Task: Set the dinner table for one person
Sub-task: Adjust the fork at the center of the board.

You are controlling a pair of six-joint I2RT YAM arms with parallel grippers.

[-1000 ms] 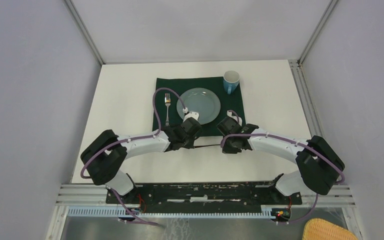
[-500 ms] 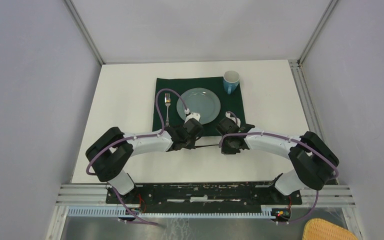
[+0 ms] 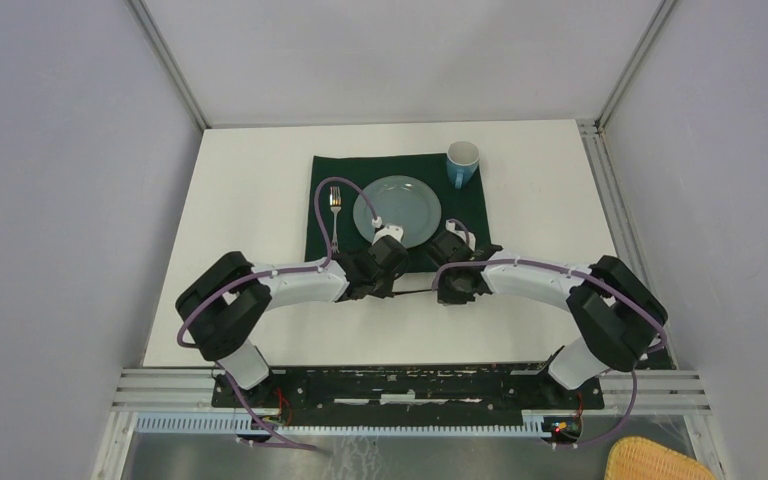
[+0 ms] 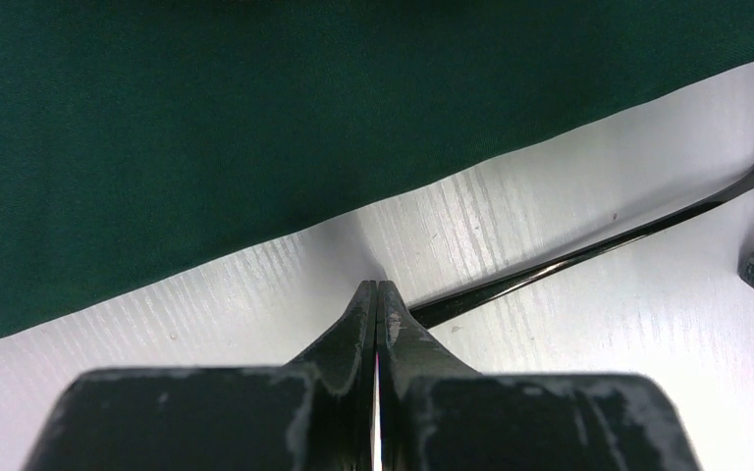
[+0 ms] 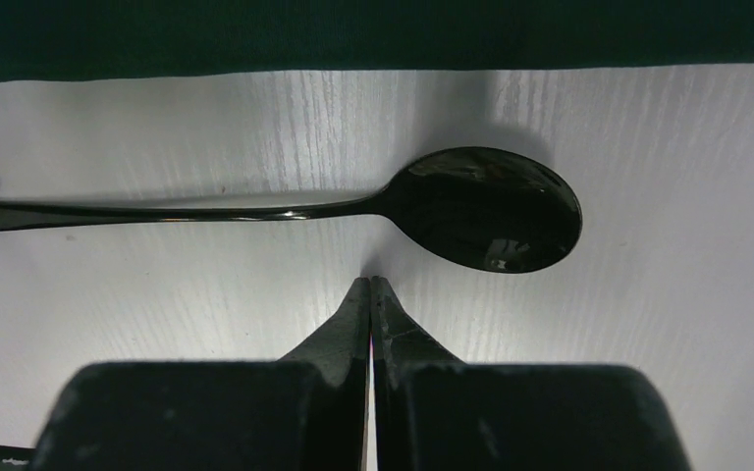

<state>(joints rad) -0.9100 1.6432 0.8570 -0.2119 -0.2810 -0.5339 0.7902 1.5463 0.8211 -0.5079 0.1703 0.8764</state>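
A black spoon (image 5: 486, 208) lies on the white dinner table (image 3: 250, 200), just in front of the dark green cloth (image 3: 390, 255). Its handle (image 4: 569, 263) runs left, and the end passes under the edge of my left gripper (image 4: 378, 285), whose jaws are pressed together on nothing. My right gripper (image 5: 370, 282) is also shut, its tip on the table just short of the spoon's bowl. In the top view the spoon (image 3: 415, 291) spans the gap between my left gripper (image 3: 392, 289) and my right gripper (image 3: 442, 292).
On the cloth stand a pale blue-green plate (image 3: 397, 211), a silver fork (image 3: 335, 215) to its left and a blue mug (image 3: 462, 162) at the back right corner. Grey walls enclose the table. A wicker basket (image 3: 655, 462) sits off the near right corner.
Both arms have drawn inward: the right elbow shifted left and the left elbow right, bringing the grippers a little closer together at the spoon. Both jaws stayed shut.
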